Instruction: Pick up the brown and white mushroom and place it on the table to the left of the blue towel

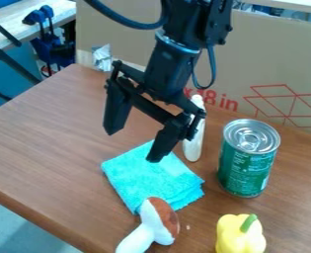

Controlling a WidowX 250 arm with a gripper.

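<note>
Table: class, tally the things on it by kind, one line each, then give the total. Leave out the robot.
Cloth: 1
Can: 1
Yellow pepper: 1
Brown-and-white toy: 1
Slim white thing: 1
Crumpled silvery thing: 1
Total: 6

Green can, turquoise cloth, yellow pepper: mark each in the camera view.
Green can (245,167): camera view, labelled side.
Turquoise cloth (147,177): camera view, top face.
Yellow pepper (235,238): camera view, front of body.
</note>
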